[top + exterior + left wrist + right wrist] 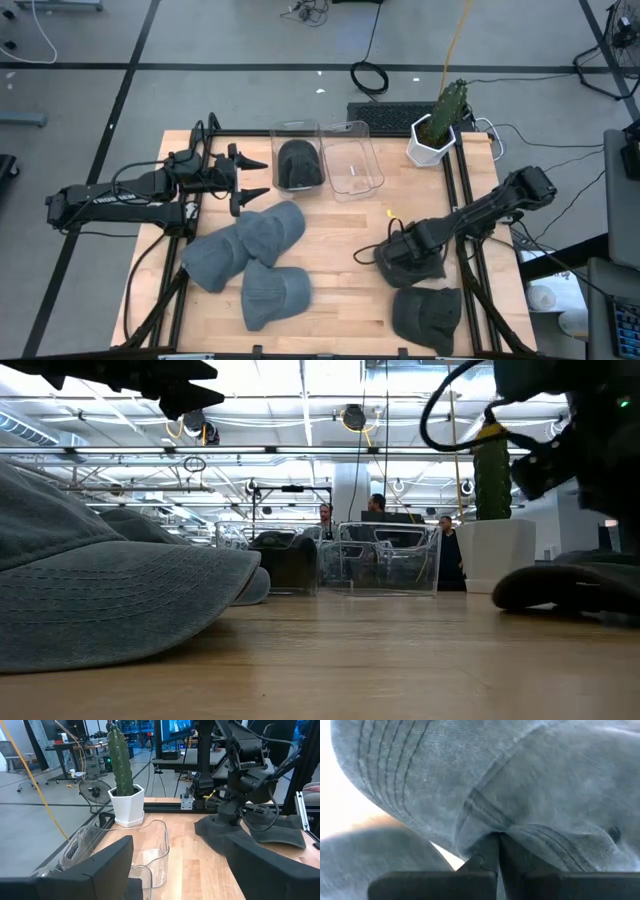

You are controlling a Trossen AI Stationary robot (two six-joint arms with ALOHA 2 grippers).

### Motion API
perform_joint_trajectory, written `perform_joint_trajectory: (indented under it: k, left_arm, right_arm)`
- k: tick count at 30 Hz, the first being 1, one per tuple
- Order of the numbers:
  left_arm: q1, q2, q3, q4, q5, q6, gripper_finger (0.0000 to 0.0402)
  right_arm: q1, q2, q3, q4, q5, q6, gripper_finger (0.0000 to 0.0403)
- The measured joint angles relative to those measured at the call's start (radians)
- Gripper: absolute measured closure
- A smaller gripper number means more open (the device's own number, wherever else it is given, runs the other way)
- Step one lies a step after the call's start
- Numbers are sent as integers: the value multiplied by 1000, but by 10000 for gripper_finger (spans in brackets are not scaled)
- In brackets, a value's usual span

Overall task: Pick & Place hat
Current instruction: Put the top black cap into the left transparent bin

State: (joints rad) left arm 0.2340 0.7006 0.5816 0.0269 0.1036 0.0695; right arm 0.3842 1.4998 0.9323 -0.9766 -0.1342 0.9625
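High view: the right gripper (400, 262) sits low on the table's right side, fingers pinched together on a dark hat (408, 266); another hat (427, 316) lies just beside it. Over at the left, the left gripper (252, 176) hovers with fingers apart beside a bin (300, 130) holding a hat (298, 163).

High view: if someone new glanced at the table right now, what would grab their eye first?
Probably the right gripper, shut on a dark hat low on the table's right side, with another dark hat just nearer the front edge. Next, the cluster of grey hats on the left, and the left gripper open above them, beside two clear bins, one already holding a dark hat.
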Motion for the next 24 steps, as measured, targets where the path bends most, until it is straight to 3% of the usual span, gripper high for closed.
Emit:
perform_joint_trajectory:
  k: [9,16,19,22,24]
  left_arm:
    - [0,0,0,0,0,-4,91]
    - [0,0,0,0,0,-4,88]
    - [0,0,0,0,0,-20,85]
    - [0,0,0,0,0,-20,87]
    - [0,0,0,0,0,-20,90]
  right_arm:
    - [-100,-1,-124,368,57,-114,403]
    - [-169,-59,-130,597,66,-239,403]
    - [-175,-126,-127,589,144,-240,403]
    - [-172,-208,-127,479,251,-206,403]
    - [-164,-266,-127,391,269,-152,403]
